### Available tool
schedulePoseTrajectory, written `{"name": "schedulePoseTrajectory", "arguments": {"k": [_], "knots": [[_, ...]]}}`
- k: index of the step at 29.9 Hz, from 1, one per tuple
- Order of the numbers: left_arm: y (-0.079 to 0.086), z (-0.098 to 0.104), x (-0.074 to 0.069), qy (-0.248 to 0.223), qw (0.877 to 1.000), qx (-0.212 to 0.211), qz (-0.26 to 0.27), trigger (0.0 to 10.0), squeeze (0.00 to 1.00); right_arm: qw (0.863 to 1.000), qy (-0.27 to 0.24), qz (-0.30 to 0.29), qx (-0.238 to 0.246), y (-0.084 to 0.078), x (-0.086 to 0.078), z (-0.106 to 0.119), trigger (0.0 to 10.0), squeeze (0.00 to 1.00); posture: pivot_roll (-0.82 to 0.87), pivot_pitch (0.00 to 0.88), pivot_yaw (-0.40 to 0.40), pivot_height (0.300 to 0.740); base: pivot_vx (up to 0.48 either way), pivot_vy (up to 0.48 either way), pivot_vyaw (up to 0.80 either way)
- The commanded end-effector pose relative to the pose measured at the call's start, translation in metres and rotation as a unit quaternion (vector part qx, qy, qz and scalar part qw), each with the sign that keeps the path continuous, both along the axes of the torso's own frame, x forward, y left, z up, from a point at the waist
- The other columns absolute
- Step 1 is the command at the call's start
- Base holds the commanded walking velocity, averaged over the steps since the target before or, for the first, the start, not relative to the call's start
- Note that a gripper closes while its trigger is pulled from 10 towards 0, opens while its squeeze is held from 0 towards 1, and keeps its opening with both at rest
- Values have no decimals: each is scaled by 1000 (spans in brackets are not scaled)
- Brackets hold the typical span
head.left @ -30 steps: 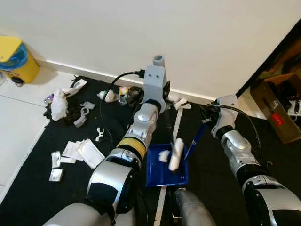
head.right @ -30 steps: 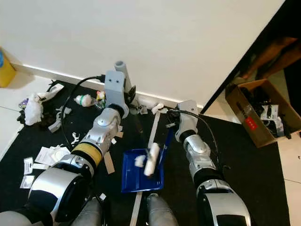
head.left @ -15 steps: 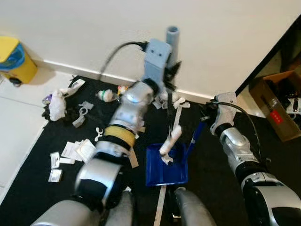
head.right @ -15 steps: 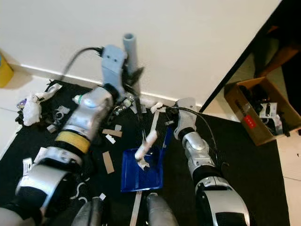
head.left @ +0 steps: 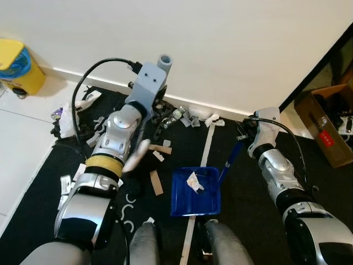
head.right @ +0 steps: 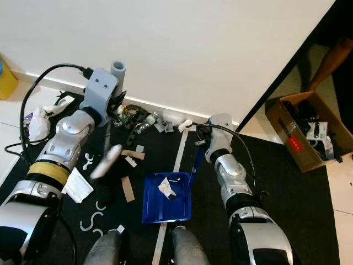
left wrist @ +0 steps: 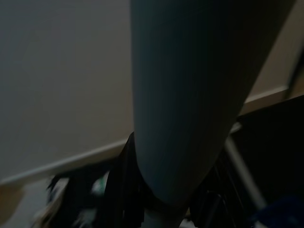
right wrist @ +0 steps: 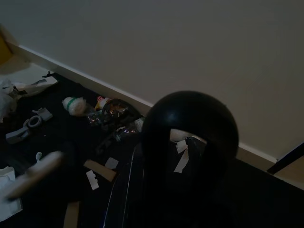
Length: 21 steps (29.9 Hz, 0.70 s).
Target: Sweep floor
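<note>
- the yellow bin (head.left: 15,67) stands by the wall at far left, on the white tiles beside the black mat (head.left: 33,221), no different from a second ago.
- the left gripper (head.left: 156,98) has swung from over the dustpan out to the left, toward the litter by the wall; it carries the grey broom handle (head.left: 164,61), whose shaft runs close along the left wrist view. i cannot tell how the fingers sit round it.
- the blurred pale brush end (head.right: 106,160), which hung over the pan half a second ago, now sits over the mat left of it, near brown card strips (head.left: 155,182).
- scraps (head.left: 182,115) lie along the skirting, so i judge another pass is starting.
- the blue dustpan (head.left: 194,200) rests on the mat in front of the robot's feet, holding a white scrap (head.left: 193,181) from the last pass.
- the right gripper (head.left: 242,136) has not moved; it is at the top of the pan's blue handle (head.left: 229,163), fingers hidden.
</note>
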<state>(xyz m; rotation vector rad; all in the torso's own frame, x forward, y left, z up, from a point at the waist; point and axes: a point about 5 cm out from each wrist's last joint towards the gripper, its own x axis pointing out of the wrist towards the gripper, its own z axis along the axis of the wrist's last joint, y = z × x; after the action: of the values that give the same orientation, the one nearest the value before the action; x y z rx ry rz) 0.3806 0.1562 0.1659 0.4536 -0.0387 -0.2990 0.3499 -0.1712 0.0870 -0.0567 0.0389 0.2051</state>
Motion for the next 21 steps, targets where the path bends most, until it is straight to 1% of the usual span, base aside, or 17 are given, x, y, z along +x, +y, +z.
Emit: {"name": "schedulePoseTrajectory", "arguments": {"k": [1,2,3,6,9,10,12,13,17,18,21], "knots": [[-2,-15,-5,2,1000,25,-12,10000,0,999,43,-27,2,-9,-10,-19,10000,0,4,263,-58,740,0,0,0],[-2,-15,-5,2,1000,25,-12,10000,0,999,43,-27,2,-9,-10,-19,10000,0,4,263,-58,740,0,0,0],[-4,-18,-6,-3,1000,13,-8,10000,0,999,42,-27,2,-10,-10,-19,10000,0,-4,286,-61,740,0,0,0],[-11,-28,-9,-18,1000,-11,8,10000,0,999,34,-30,4,-12,-10,-17,10000,0,-17,318,-68,740,0,0,0],[-15,-33,-10,-22,999,-17,17,10000,0,999,30,-33,5,-13,-10,-16,10000,0,-25,329,-68,740,0,0,0],[-19,-35,-11,-39,998,-24,32,10000,0,999,23,-33,9,-13,-10,-14,10000,0,-38,344,-68,740,0,0,0],[-21,-36,-11,-46,998,-23,38,10000,0,999,19,-33,10,-13,-10,-14,10000,0,-43,350,-68,740,0,0,0],[-27,-36,-11,-61,997,-17,42,10000,0,999,13,-31,16,-11,-10,-13,10000,0,-52,360,-65,740,0,0,0],[-33,-38,-12,-67,997,-16,36,10000,0,999,10,-29,18,-9,-11,-13,10000,0,-56,365,-63,740,0,0,0],[-42,-40,-12,-61,997,-38,35,10000,0,999,10,-26,21,-6,-12,-15,10000,0,-61,367,-57,740,0,0,0],[-55,-44,-13,-43,996,-74,36,10000,0,999,10,-24,23,-4,-14,-16,10000,0,-61,366,-55,740,0,0,0]]}}
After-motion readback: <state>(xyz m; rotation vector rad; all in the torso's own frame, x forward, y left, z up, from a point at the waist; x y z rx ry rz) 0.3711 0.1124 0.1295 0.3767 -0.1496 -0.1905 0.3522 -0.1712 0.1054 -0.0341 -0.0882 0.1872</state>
